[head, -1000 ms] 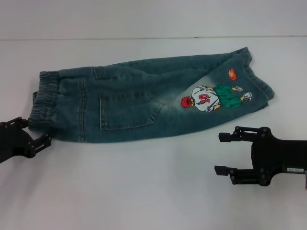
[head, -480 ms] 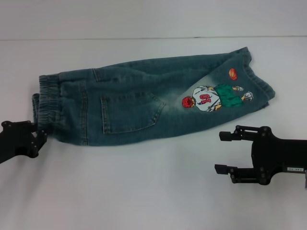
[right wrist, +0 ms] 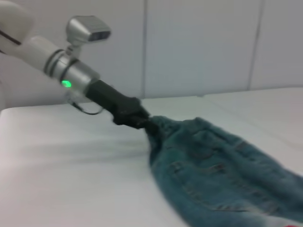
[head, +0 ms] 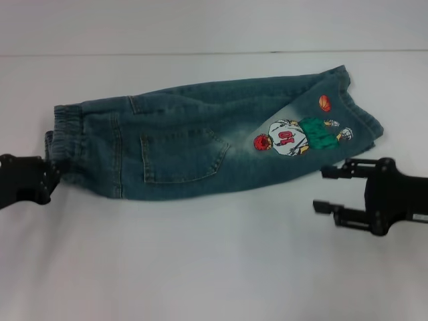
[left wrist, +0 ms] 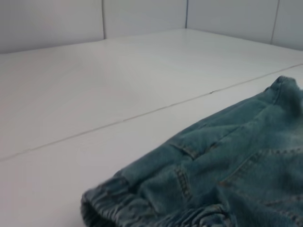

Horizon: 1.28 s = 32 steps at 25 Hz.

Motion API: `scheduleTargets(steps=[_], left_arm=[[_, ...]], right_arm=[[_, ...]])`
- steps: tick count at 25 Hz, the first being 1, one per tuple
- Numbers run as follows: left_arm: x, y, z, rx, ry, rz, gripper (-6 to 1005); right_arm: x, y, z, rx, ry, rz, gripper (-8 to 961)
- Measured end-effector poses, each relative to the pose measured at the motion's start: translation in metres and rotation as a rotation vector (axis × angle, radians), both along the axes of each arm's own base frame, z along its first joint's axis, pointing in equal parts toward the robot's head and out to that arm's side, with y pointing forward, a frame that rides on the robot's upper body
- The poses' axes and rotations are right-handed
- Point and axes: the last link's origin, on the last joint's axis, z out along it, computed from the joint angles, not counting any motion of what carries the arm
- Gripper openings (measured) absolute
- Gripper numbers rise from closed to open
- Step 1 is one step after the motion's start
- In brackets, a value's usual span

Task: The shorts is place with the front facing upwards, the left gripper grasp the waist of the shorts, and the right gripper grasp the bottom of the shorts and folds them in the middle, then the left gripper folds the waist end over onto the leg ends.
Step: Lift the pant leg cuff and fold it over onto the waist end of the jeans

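The shorts [head: 200, 144] lie folded lengthwise on the white table, back side up, showing a patch pocket [head: 180, 157] and a cartoon print [head: 294, 137]. The waist of the shorts [head: 65, 130] points left, and the leg ends [head: 361, 110] lie at the right. My left gripper [head: 51, 175] is shut on the near corner of the waist; the right wrist view shows the left gripper [right wrist: 141, 119] pinching that gathered waist [right wrist: 165, 130]. My right gripper [head: 329, 189] stands open just nearer than the leg ends, apart from the cloth. The left wrist view shows the denim shorts [left wrist: 227, 161] and the waist [left wrist: 137, 208], with the white table and wall panels.
The white table [head: 200, 267] stretches around the shorts, with bare surface in front of them. A thin seam line [head: 167, 53] runs across the far side. White wall panels [right wrist: 199, 42] stand behind the table.
My left gripper has closed on the waist corner and shifted slightly. My right gripper, still open, has moved right and farther up toward the leg ends.
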Motion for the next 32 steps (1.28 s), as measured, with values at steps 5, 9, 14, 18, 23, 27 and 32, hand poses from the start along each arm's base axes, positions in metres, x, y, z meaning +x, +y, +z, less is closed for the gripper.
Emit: scheduleTargets(steps=[5,9,14,18,23,27,32], left_arm=[[0.011,0.006,0.012,-0.006,-0.010,-0.013,36],[0.032,0.015,0.036,-0.007,-0.072,-0.036,36],[0.061,0.028,0.058,-0.014,-0.103,-0.076,36],[0.091,0.038,0.073,-0.015,-0.146,-0.142,36],[0.136,0.050,0.080,-0.062,-0.206,-0.253,35],[0.171,0.061,0.074,-0.139,-0.211,-0.303,35],[0.201,0.066,0.063,-0.197,-0.205,-0.347,35]], right_arm=[[0.000,0.017,0.005,0.099,0.008,-0.042,620],[-0.003,0.038,-0.002,0.199,0.039,-0.086,568],[-0.008,0.055,-0.015,0.270,0.064,-0.115,366],[-0.010,0.066,-0.025,0.286,0.041,-0.143,199],[-0.021,0.077,-0.053,0.264,0.007,-0.141,-1],[-0.034,0.082,-0.076,0.219,-0.037,-0.111,-1],[-0.054,0.085,-0.103,0.168,-0.070,-0.066,-1]])
